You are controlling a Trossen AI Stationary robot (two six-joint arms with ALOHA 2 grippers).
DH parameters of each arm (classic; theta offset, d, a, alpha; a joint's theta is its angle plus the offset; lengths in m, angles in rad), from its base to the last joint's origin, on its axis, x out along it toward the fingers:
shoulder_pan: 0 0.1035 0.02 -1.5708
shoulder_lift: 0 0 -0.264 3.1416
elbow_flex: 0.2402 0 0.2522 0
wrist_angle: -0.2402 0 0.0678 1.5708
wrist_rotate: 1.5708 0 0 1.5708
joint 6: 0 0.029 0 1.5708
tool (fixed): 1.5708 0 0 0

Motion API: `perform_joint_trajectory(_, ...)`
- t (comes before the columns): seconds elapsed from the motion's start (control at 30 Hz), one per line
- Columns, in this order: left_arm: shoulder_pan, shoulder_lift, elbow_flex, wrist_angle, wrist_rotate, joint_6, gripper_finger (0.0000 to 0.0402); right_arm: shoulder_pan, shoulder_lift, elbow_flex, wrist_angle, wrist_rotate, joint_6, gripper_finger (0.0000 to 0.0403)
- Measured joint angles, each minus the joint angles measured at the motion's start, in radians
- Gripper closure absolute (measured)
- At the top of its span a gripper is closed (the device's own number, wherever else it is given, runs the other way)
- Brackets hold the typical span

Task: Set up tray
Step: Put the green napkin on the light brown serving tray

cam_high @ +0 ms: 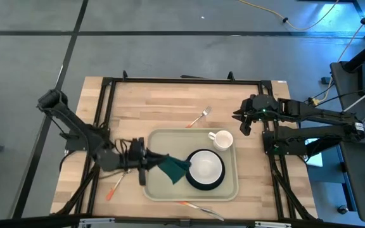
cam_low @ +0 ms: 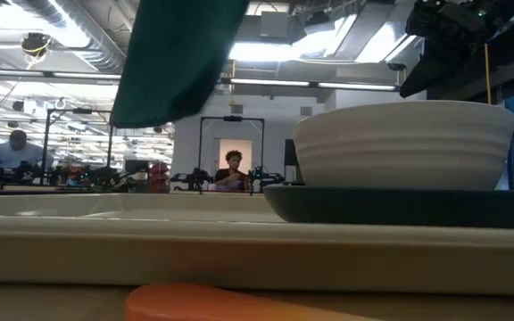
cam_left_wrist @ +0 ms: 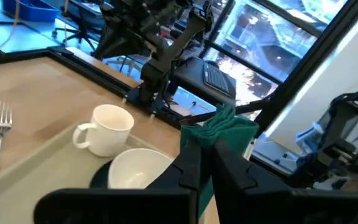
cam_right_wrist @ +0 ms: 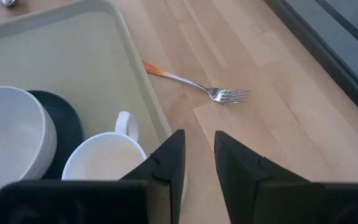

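The beige tray [cam_high: 160, 142] lies in the middle of the table. On it stand a white mug [cam_high: 221, 139] and a white bowl [cam_high: 205, 167] on a dark plate [cam_high: 192, 181]. My left gripper [cam_high: 156, 159] is over the tray's left edge, pointing level, shut on a dark green napkin [cam_high: 175, 166]. My right gripper [cam_high: 241, 121] hovers off the tray's far right corner, open with nothing between its fingers [cam_right_wrist: 169, 155]. In the right wrist view it sits to the right of the mug [cam_right_wrist: 104, 165]. My left gripper pinches one end of the napkin [cam_left_wrist: 211, 134] between its two shut fingers [cam_left_wrist: 191, 162], coming level from the table's left. Most of the cloth bunches up beyond the fingertips. In the low view the napkin [cam_low: 177, 53] hangs slack, clear of the tray.
A fork [cam_high: 199, 116] with an orange handle lies on the wood beyond the tray's far edge. Two more orange-handled utensils lie left of the tray [cam_high: 115, 185] and along its near edge [cam_high: 198, 209]. A black frame [cam_high: 182, 80] borders the table.
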Motion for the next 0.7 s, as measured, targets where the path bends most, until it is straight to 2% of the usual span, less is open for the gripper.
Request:
perform_joint_trajectory(0.2,-0.059,0.186,0.137,0.000,-0.177,-0.060,0.0387,0.000,0.000,0.000,0.000,0.000,-0.001,0.0313)
perform_joint_trajectory(0.33,-0.076,0.262,0.189,0.001,-0.269,-0.098,0.0387,0.000,0.000,0.000,0.000,0.000,-0.004,0.0313)
perform_joint_trajectory(0.53,-0.105,0.293,0.194,-0.045,-0.426,-0.229,0.0388,0.000,0.000,0.000,0.000,0.000,0.000,0.0313)
perform_joint_trajectory(0.7,-0.118,0.293,0.193,-0.106,-0.467,-0.318,0.0388,0.000,0.000,0.000,0.000,0.000,0.000,0.0313)
